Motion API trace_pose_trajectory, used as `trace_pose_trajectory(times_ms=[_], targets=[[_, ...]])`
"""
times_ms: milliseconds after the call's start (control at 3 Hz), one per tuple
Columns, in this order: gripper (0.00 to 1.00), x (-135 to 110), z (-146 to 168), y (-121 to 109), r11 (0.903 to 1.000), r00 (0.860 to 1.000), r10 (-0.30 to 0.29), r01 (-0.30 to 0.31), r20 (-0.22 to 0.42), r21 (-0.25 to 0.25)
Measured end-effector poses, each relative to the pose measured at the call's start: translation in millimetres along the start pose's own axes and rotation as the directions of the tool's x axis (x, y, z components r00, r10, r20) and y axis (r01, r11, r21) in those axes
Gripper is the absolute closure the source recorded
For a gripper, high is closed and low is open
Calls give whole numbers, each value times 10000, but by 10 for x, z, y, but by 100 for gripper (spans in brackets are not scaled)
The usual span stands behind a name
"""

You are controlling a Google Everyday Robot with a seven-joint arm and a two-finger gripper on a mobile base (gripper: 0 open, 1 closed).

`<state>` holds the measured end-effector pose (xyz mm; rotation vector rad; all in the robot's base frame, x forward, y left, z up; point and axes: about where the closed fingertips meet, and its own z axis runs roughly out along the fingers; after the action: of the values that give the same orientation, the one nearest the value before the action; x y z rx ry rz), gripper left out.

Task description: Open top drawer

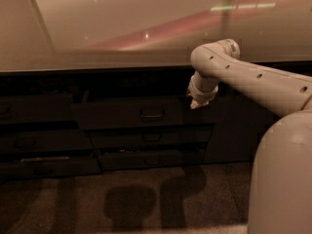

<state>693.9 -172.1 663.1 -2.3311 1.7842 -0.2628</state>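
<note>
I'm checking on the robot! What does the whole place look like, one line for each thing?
Surface: pale glossy countertop with light reflections.
Job's things: wide dark grey top drawer with small loop handle; seems slightly pulled out, not certain.
Clutter: nothing seen.
Grippers: pale gripper hangs near the drawer's right end, right of the handle, not on it.
Cables: nothing seen.
Surroundings: narrower dark drawers below; brown floor with shadows.
</note>
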Motion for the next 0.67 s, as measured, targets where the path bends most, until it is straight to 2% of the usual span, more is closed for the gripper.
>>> trace_pose_trajectory(times_ms=[333, 667], targets=[[100, -42, 29, 162, 9999, 9999, -110, 109, 49, 119], [100, -44, -33, 154, 9999, 9999, -110, 110, 49, 119]])
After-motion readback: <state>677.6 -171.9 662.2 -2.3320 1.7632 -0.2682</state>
